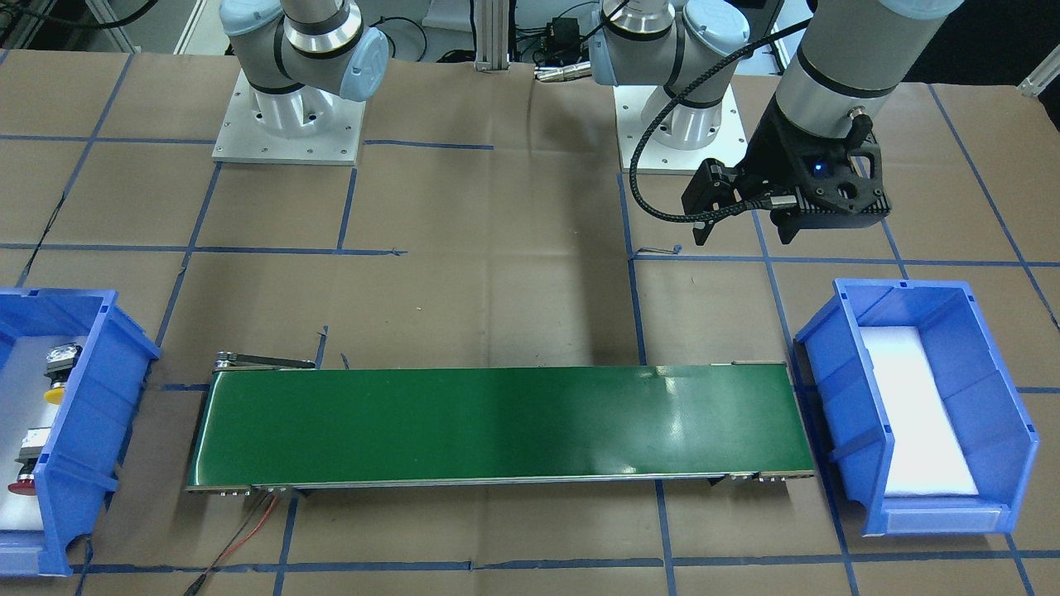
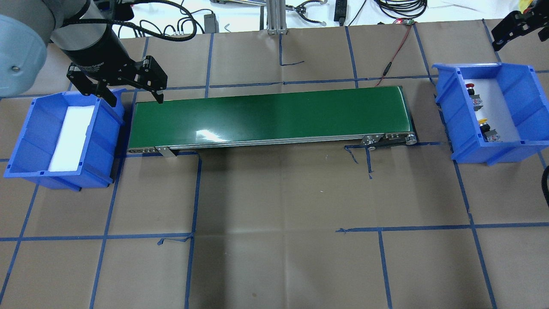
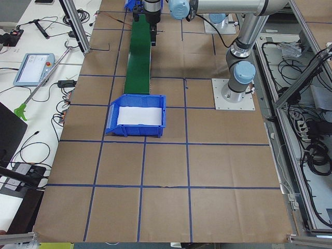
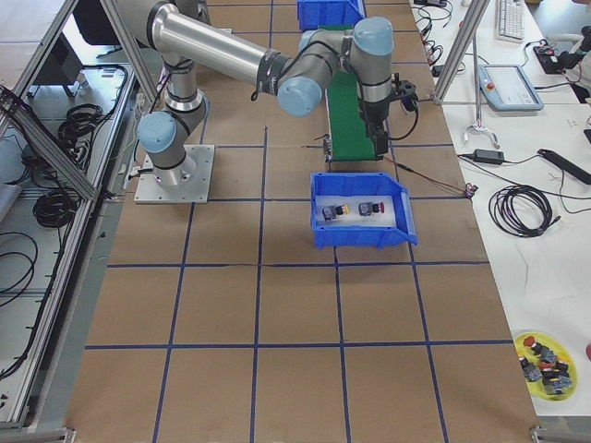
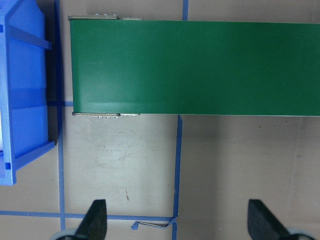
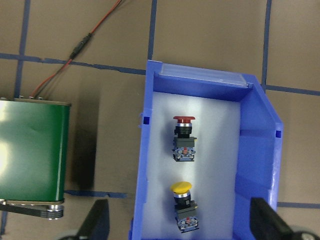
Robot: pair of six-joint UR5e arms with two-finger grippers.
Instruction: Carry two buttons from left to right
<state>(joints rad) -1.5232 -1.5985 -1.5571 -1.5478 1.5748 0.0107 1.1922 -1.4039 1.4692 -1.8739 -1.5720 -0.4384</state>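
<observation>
The left bin (image 2: 25, 141) holds only its white liner (image 2: 70, 137), which fits a source that is already emptied. It lies just outside one finger of the left gripper (image 2: 136, 99). That gripper's fingers (image 5: 96, 220) are spread wide over bare paper and tape with nothing between them, and the near end of the conveyor belt (image 2: 270, 113) lies just ahead of the tips. The belt is bare, so nothing is in transit. At its far end sits the right bin (image 2: 521, 103), placed to catch what comes across. Both buttons lie on their sides inside it. The yellow button (image 6: 184, 207) is below and between the parted, empty fingers (image 6: 100, 220) of the right gripper (image 6: 181, 220), and the red button (image 6: 183, 137) is just beyond the tips. By this layout, the transfer looks complete.
</observation>
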